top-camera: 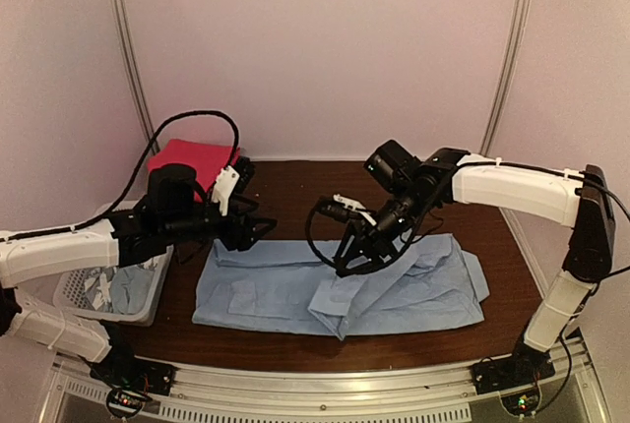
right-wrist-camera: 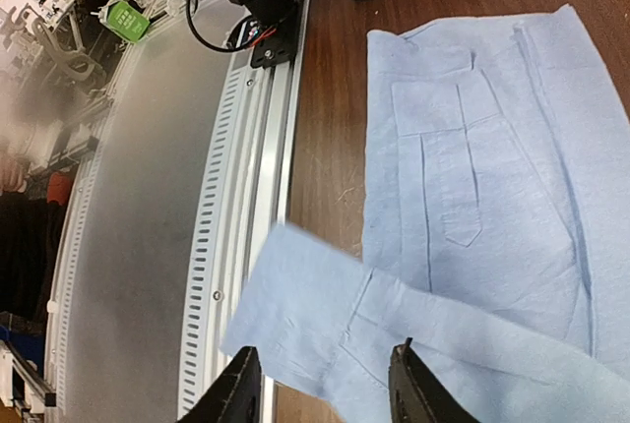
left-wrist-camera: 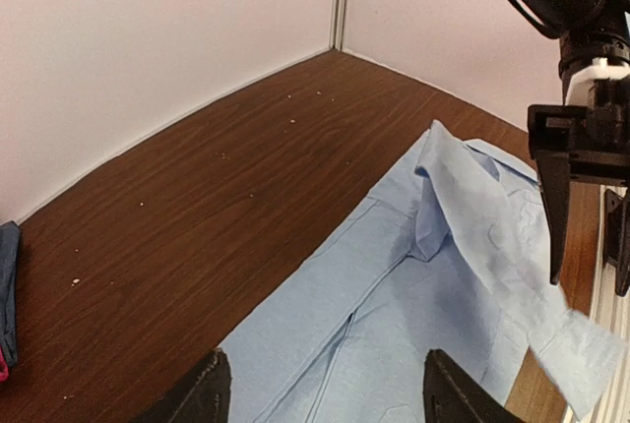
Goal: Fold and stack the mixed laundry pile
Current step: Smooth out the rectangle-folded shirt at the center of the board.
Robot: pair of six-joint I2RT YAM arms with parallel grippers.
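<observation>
Light blue shirt [top-camera: 285, 290] lies spread flat on table [top-camera: 295, 192], sleeve still falling.

No text, label, brand or number can be read on anything in view.

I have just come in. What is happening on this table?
Two robot arms are folding laundry. A large light blue shirt lies spread on the table. The right gripper hovers over its middle, jaws apart, a sleeve falling just below them. The left gripper is open at the shirt's left edge. More blue garments sit in the white basket on the left.
</observation>
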